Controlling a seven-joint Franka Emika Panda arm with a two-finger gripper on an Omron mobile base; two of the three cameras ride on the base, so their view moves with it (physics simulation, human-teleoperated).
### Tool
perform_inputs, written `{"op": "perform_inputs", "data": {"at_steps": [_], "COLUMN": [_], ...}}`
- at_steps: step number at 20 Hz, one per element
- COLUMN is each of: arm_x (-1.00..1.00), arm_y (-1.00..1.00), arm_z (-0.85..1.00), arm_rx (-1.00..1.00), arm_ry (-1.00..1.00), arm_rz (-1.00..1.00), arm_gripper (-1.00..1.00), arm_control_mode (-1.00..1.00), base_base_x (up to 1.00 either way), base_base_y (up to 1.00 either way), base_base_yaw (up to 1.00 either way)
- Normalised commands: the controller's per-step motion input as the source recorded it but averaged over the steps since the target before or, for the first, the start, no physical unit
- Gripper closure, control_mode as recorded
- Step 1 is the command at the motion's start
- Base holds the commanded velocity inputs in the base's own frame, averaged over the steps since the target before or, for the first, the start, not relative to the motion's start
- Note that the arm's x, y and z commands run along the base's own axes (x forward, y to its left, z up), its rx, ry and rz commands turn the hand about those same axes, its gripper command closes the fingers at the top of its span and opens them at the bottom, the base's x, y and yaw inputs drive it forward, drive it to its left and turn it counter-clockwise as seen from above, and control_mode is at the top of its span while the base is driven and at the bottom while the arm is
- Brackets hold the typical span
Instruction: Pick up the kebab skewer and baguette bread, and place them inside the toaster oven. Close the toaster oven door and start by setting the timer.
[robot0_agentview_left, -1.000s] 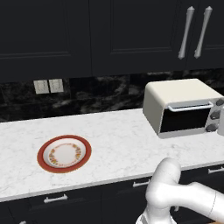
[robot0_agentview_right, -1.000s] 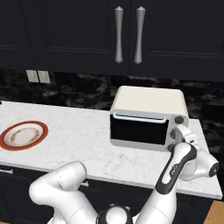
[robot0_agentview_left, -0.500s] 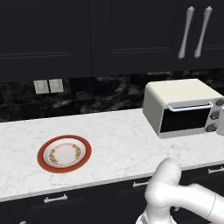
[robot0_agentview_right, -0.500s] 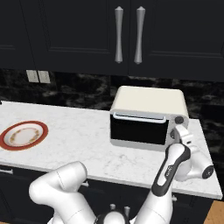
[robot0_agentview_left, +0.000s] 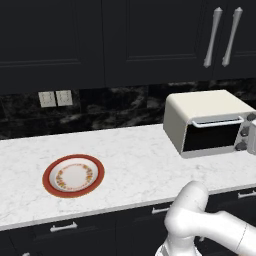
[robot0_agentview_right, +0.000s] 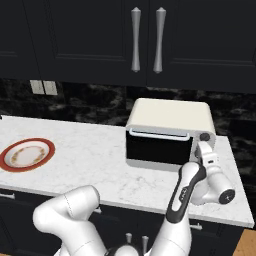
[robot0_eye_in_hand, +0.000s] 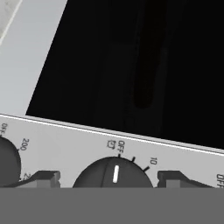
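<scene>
Cream-beige boxy toaster oven (robot0_agentview_right: 170, 116) sits shut on the white marble counter (robot0_agentview_left: 130, 160); the two-finger gripper (robot0_eye_in_hand: 108, 179) straddles its dark round timer knob (robot0_eye_in_hand: 113, 173), fingers apart, not clamped.

The white arm (robot0_agentview_right: 186, 196) reaches forward, its end effector (robot0_eye_in_hand: 108, 178) with fingers (robot0_eye_in_hand: 43, 178) spread apart.

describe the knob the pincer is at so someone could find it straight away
Find the cream toaster oven at the right end of the marble counter, then its knob panel right of the dark glass door. The timer knob sits between the pincer tips, white mark at OFF, with 10 next; its neighbour reads 200.
</scene>
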Motion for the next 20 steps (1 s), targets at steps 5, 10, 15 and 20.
{"op": "perform_inputs", "data": {"at_steps": [5, 10, 15, 20], "arm_x": [0.08, 0.00, 0.00, -0.02], "arm_y": [-0.03, -0.14, -0.08, -0.11], "arm_z": [0.11, 0.13, 0.13, 0.08], "arm_rx": [0.00, 0.05, 0.16, 0.25], "arm_ry": [0.00, 0.00, 0.00, 0.00], "arm_rz": [-0.09, -0.08, -0.08, -0.08], "arm_gripper": [1.00, 1.00, 1.00, 1.00], "arm_control_mode": [-1.00, -1.00, -1.00, -1.00], "base_base_x": [0.00, 0.00, 0.00, 0.00], "base_base_y": [0.00, 0.00, 0.00, 0.00], "base_base_yaw": [0.00, 0.00, 0.00, 0.00]}}
